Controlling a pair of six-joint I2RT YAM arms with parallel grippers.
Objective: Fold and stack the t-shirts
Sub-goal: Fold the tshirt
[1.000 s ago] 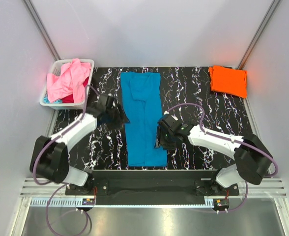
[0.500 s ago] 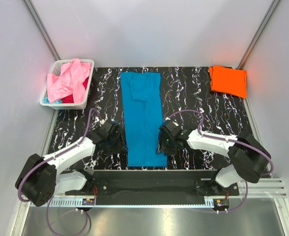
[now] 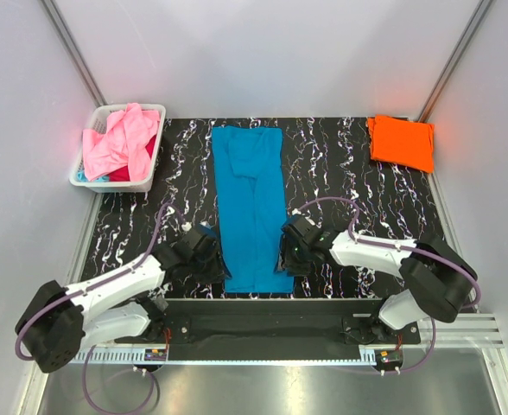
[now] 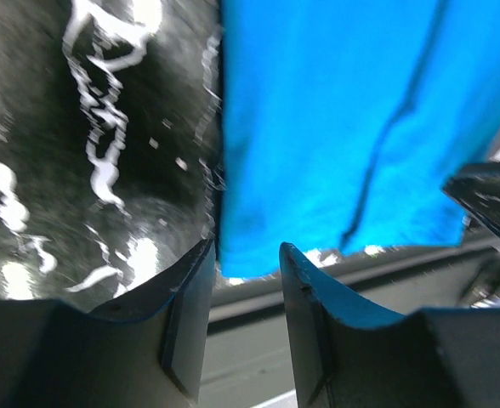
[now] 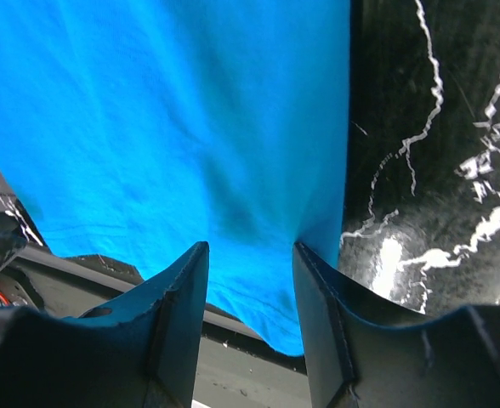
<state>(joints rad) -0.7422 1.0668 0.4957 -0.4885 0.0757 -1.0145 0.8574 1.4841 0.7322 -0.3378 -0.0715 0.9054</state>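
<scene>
A teal-blue t-shirt (image 3: 252, 203) lies folded into a long narrow strip down the middle of the black marbled table (image 3: 358, 177). My left gripper (image 3: 212, 262) is open at the strip's near left corner; in the left wrist view the gripper (image 4: 246, 255) has that blue corner (image 4: 318, 144) just past its tips. My right gripper (image 3: 286, 257) is open at the near right corner; in the right wrist view the gripper (image 5: 250, 255) straddles the blue hem (image 5: 190, 153). An orange t-shirt (image 3: 401, 142) lies folded at the far right. Pink (image 3: 116, 138) and red (image 3: 137, 164) shirts sit in the basket.
A white lattice basket (image 3: 147, 180) stands at the table's far left corner. The table's near edge and a grey rail (image 3: 263, 313) run just below both grippers. Grey walls close in on three sides.
My left arm has swung from beside the shirt's middle down to its near left corner. My right gripper has shifted slightly nearer, to the near right corner. The shirts have not moved.
</scene>
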